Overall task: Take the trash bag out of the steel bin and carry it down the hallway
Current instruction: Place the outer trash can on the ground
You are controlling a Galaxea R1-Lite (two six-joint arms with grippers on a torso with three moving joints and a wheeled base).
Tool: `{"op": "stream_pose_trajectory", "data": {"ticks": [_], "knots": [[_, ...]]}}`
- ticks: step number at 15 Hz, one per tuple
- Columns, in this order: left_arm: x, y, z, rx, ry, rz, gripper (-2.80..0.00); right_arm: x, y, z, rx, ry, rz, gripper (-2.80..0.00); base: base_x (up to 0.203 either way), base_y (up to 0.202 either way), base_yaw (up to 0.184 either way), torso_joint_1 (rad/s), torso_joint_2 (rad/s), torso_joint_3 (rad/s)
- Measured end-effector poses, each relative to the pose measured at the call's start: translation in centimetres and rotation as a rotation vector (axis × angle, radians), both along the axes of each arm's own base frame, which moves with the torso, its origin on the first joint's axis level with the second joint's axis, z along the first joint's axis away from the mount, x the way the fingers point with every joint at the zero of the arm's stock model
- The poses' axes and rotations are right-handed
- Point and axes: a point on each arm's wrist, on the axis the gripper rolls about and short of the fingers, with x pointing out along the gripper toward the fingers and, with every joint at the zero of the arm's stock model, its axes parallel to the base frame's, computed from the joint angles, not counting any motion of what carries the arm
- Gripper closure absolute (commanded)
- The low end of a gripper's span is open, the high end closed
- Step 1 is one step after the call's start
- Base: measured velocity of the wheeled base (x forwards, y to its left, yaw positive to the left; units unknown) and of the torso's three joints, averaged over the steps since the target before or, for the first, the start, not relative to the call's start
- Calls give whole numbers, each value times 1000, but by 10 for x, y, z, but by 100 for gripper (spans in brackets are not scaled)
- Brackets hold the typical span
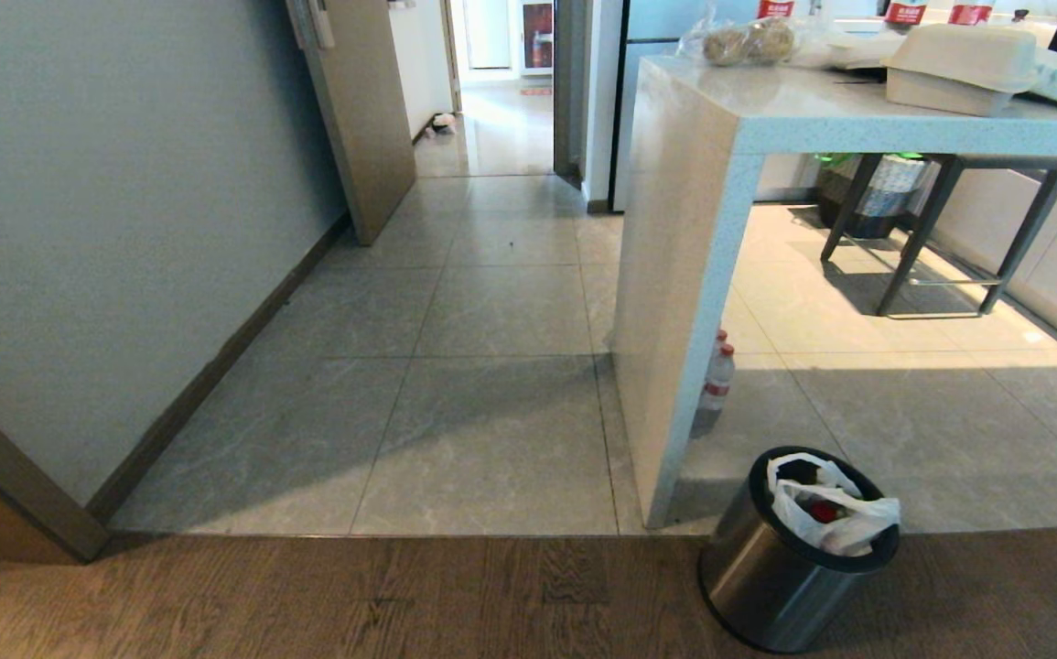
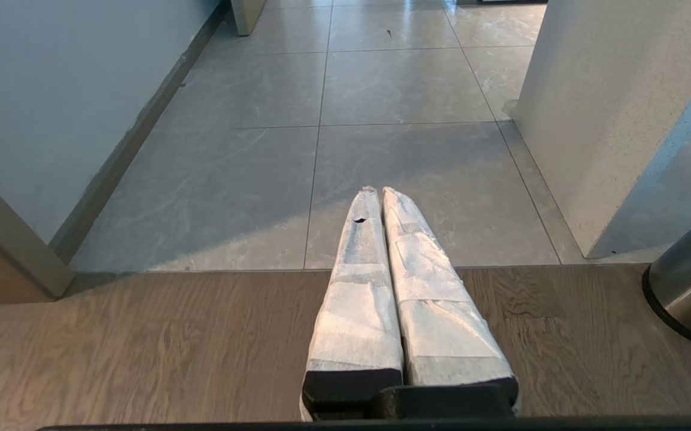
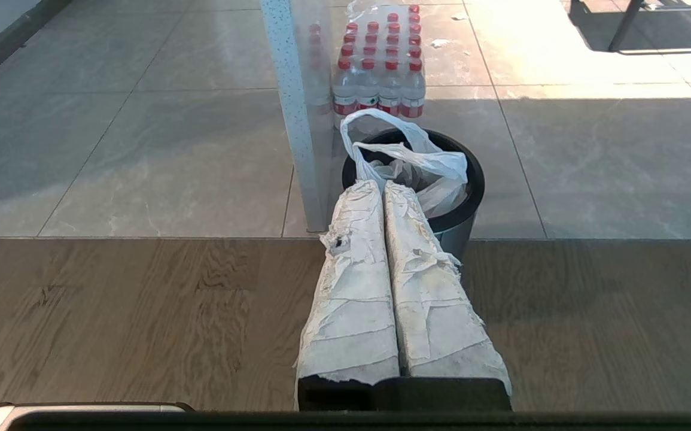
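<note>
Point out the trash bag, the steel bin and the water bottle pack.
trash bag (image 1: 844,522), head view, white plastic near the rim.
steel bin (image 1: 757,577), head view, brushed side wall.
water bottle pack (image 3: 381,84), right wrist view, front row of bottles.

Grey floor tiles (image 1: 491,311) meet wood planks (image 1: 308,595); a pale stone counter (image 1: 857,119) stands in sunlight.

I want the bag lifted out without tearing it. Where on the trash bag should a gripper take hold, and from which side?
Probably the loop handle of the trash bag: it stands upright and open above the black rim of the steel bin. Come from above, with one finger through the loop, then lift straight up.
</note>
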Motion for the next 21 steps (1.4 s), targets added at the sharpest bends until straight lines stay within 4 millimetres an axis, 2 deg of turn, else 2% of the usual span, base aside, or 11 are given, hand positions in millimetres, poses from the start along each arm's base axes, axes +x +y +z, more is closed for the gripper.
{"op": "stream_pose_trajectory", "data": {"ticks": [8, 11, 14, 16, 19, 21], "knots": [[0, 0, 0, 0, 0, 0, 0, -1, 0, 4, 5, -4, 0, 0, 0, 0, 0, 0, 0, 0], [0, 0, 0, 0, 0, 0, 0, -15, 0, 39, 24, -29, -2, 0, 0, 0, 0, 0, 0, 0], [0, 0, 0, 0, 0, 0, 0, -32, 0, 63, 40, 65, -14, 0, 0, 0, 0, 0, 0, 0], [0, 0, 0, 0, 0, 0, 0, -32, -1, 76, 69, 165, -32, 0, 0, 0, 0, 0, 0, 0], [0, 0, 0, 0, 0, 0, 0, -29, -1, 76, 80, 226, -37, 0, 0, 0, 0, 0, 0, 0], [0, 0, 0, 0, 0, 0, 0, -33, -1, 67, 80, 239, -37, 0, 0, 0, 0, 0, 0, 0]]}}
